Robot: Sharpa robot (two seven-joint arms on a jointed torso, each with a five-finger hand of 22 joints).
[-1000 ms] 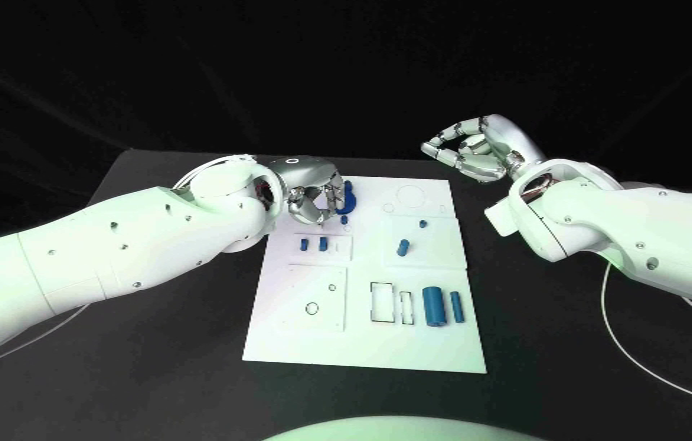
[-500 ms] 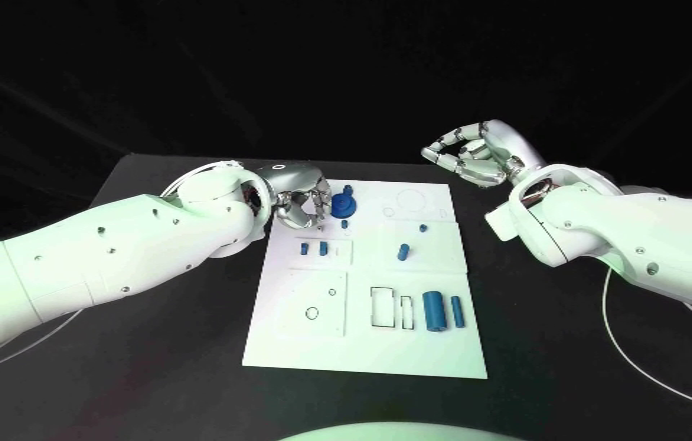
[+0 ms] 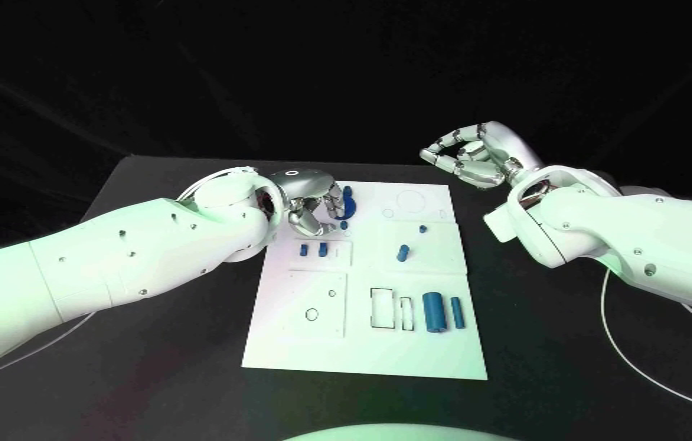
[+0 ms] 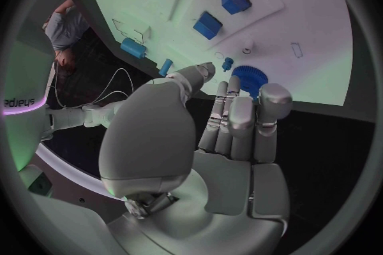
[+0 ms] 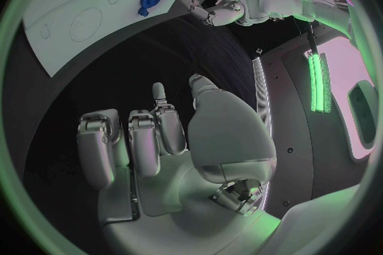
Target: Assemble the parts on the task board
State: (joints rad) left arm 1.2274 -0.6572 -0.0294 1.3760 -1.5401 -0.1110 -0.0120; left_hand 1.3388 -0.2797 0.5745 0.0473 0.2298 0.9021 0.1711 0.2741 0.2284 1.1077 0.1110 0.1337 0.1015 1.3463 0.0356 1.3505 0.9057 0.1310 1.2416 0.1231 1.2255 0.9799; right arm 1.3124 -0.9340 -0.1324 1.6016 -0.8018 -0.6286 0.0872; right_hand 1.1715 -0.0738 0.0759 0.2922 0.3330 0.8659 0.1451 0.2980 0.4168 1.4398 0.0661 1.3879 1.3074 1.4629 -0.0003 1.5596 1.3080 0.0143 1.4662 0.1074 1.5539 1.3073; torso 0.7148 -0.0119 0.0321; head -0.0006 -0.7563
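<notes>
The white task board (image 3: 361,336) lies in the middle of the black table. A blue gear (image 3: 345,201) stands near its far left corner. My left hand (image 3: 309,203) is right beside the gear. In the left wrist view the hand's (image 4: 232,121) curled fingertips (image 4: 271,94) lie over the gear's (image 4: 246,75) near edge, with the thumb apart and nothing pinched. My right hand (image 3: 472,152) hangs off the board's far right corner, fingers curled in and empty (image 5: 152,140). Two small blue blocks (image 3: 315,249), an oblong piece (image 3: 404,252) and two cylinders (image 3: 444,311) lie on the board.
Small blue pegs (image 3: 343,225) (image 3: 423,228) stand in the board near the gear. A ring outline (image 3: 408,201) and a rectangular slot (image 3: 381,306) mark bare spots on the board. Black table (image 3: 173,361) surrounds the board on all sides.
My left hand, which had drawn back left of the gear half a second ago, has come back against it. The right hand has stayed in place.
</notes>
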